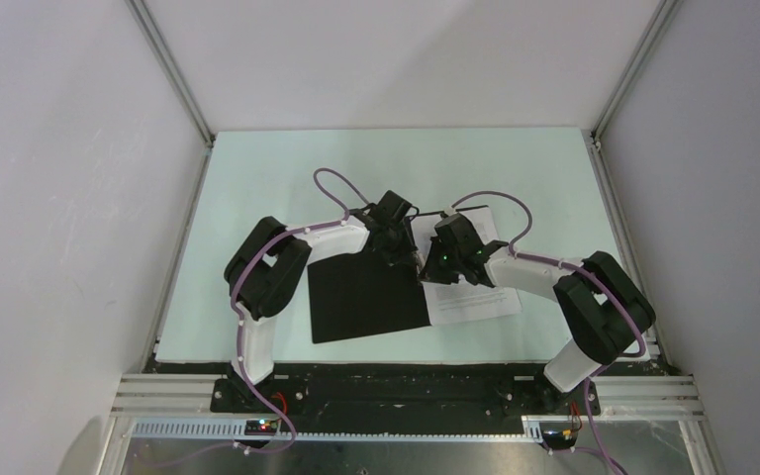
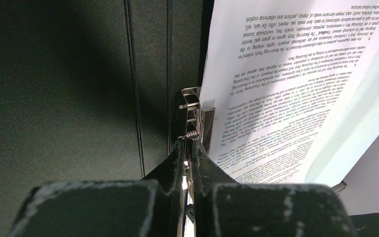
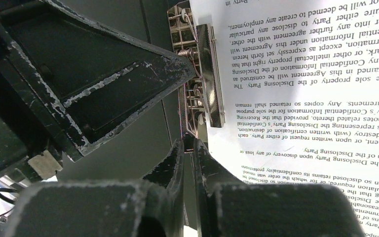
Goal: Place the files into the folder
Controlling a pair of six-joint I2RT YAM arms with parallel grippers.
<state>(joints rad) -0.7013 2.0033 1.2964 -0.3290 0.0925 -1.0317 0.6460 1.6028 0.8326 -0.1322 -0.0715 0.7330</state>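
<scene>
The folder [image 1: 366, 297] lies open on the counter [image 1: 257, 178], black inside up. The files [image 1: 475, 302] sit on its rt half, edge at the spring clip [image 3: 207, 74]. The left fingers [image 2: 169, 168] and right fingers [image 3: 173, 163] both look pinched shut on that clip, v. close together. Risks: the clip snaps back early, or the sheets skew & slip out. Arms crowd each other at the spine.

I read "Confidential Information", "Disclosing Party", "Agreement", upside down on the files [image 3: 301, 98], right of the right tool [image 3: 188, 145]
</scene>
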